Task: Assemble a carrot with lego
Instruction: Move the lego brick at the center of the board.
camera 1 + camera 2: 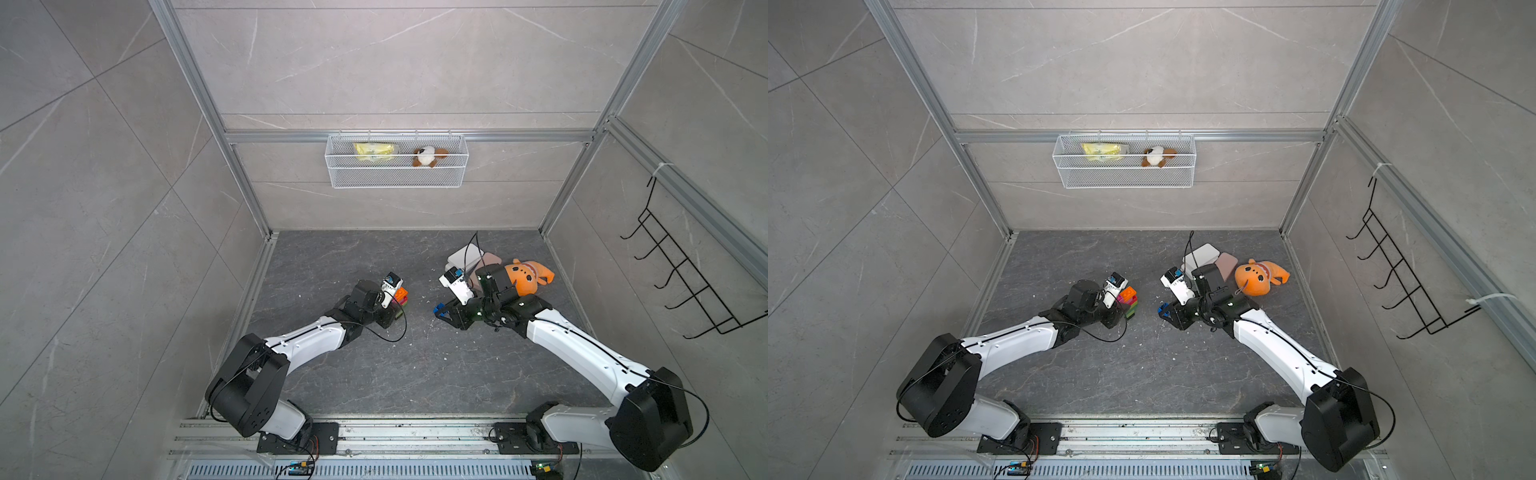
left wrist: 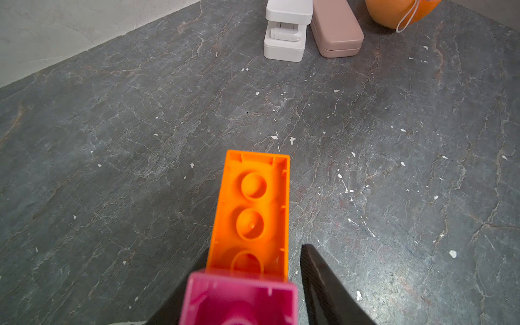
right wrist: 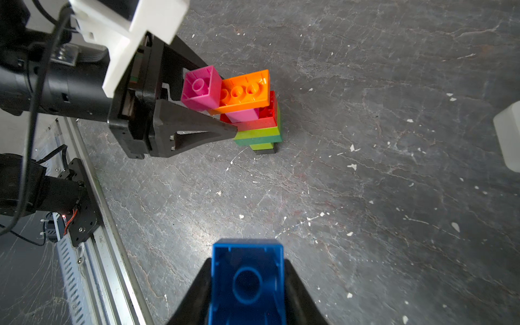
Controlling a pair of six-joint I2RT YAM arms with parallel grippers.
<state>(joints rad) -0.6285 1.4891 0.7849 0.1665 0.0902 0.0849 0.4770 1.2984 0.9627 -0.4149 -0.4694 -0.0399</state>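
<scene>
Left hand (image 3: 233,106): jaws sat part-closed around the carrot (image 3: 254,121), grip not discernible. Right hand (image 3: 247,263) clamped tight on blue lego brick (image 3: 247,281), carrot well ahead of it

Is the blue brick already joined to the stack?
No, the blue brick sits in the right claw, apart from the stack.

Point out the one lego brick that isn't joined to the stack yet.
The blue brick, held alone in the right gripper. All the others, pink, orange, red, lime, green and black, are pressed together in the carrot.
</scene>
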